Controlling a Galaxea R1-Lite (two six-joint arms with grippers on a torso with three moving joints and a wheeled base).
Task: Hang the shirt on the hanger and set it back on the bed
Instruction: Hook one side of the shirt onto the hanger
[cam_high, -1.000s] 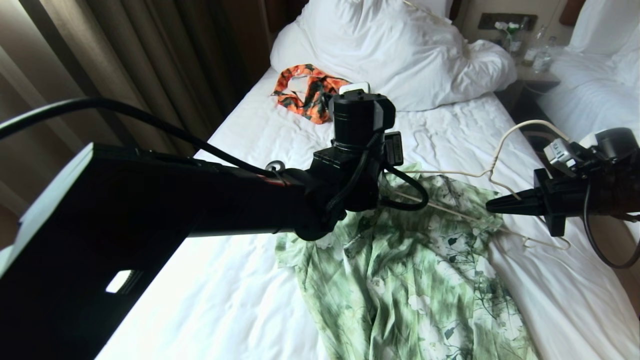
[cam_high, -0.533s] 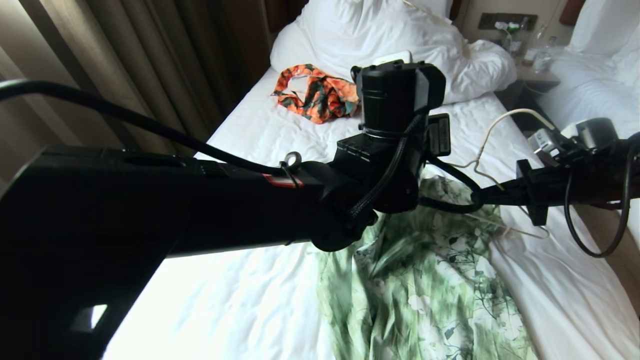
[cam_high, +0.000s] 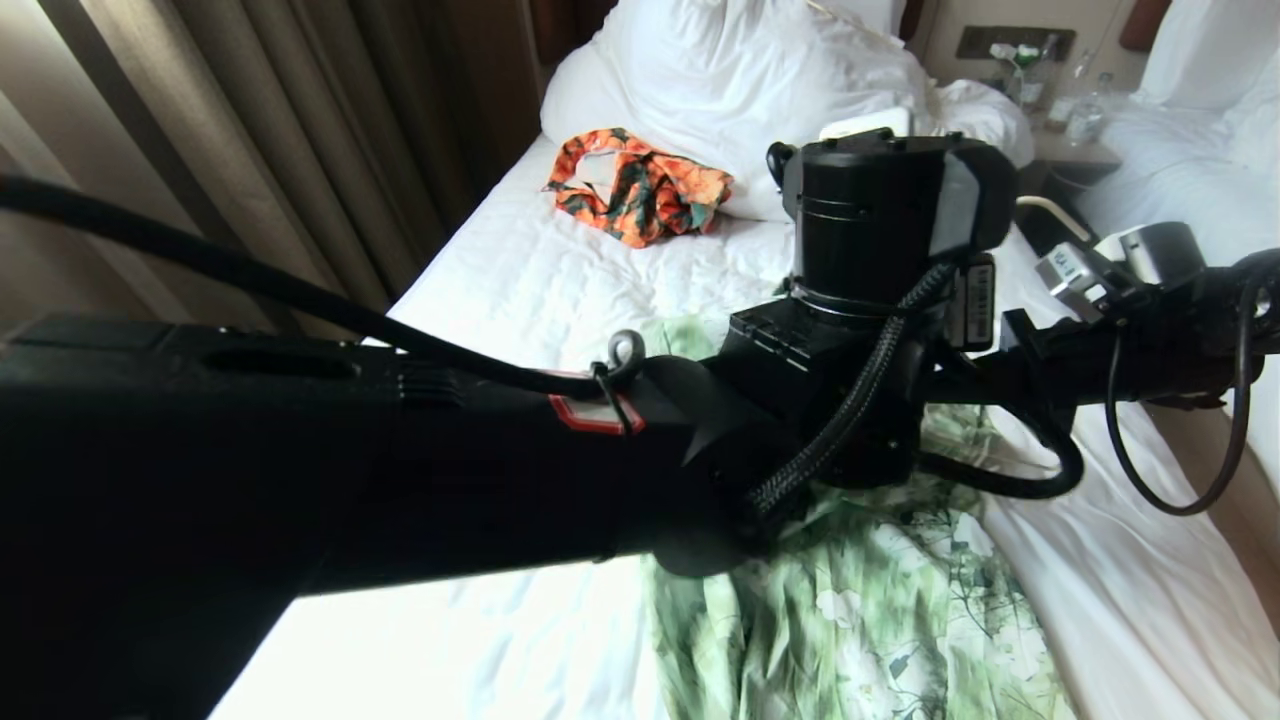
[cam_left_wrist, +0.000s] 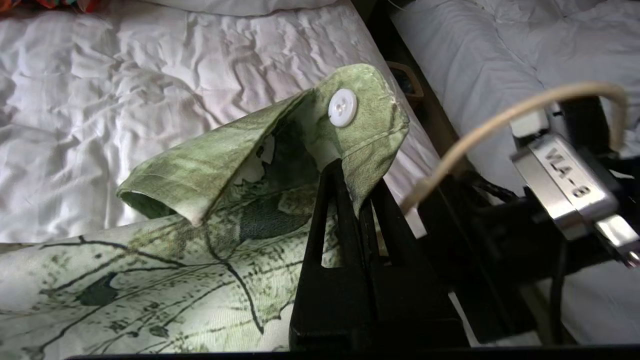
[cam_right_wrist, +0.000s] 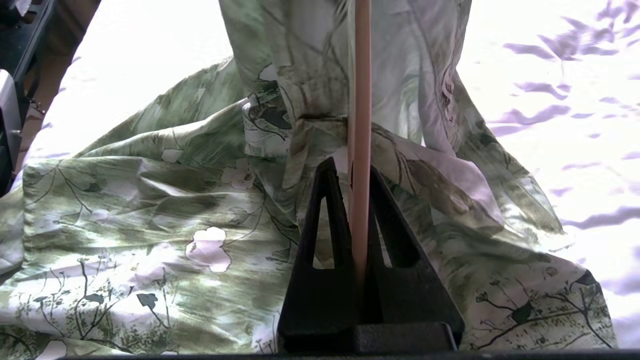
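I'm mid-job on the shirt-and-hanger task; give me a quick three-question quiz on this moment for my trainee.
1. True or false: the left gripper is shut on the shirt near a white button.
2. What does the right gripper hold? A) a pillow B) the hanger C) nothing
3. Fill in: the orange garment lies on the bed next to the white ____.

Key: 1 true; 2 B; 3 pillow.
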